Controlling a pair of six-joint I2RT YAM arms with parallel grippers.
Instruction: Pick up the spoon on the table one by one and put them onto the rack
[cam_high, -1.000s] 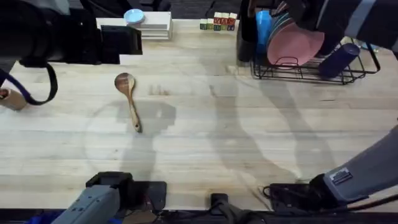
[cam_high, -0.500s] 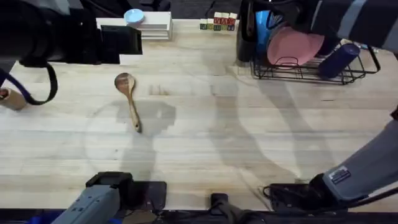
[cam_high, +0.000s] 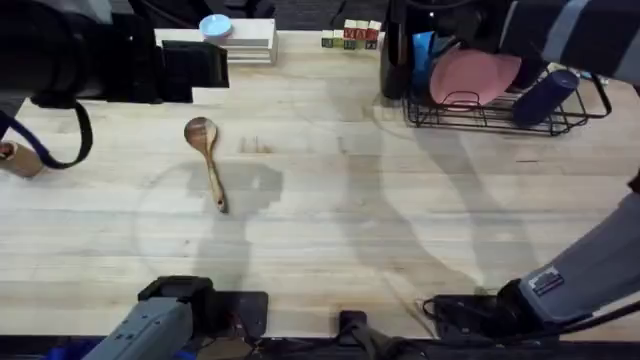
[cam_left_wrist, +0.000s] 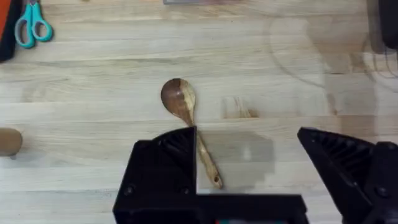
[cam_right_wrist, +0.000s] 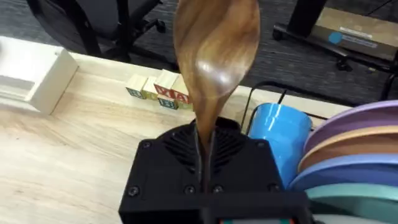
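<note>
Wooden spoon (cam_right_wrist: 214, 56) is pinched bowl-up in our right gripper (cam_right_wrist: 205, 168), up by the rack (cam_high: 500, 115) near its blue cup (cam_right_wrist: 280, 134). We judge delivery is under way; next we lower it in. Second spoon (cam_high: 207, 160) lies on the table (cam_high: 350, 220) below our spread left gripper (cam_left_wrist: 249, 162).

Dark brown bowl on the spoon (cam_high: 206, 157), pale grained table (cam_high: 330, 200), black wire rack (cam_high: 500, 112), pink plate (cam_high: 472, 75).
</note>
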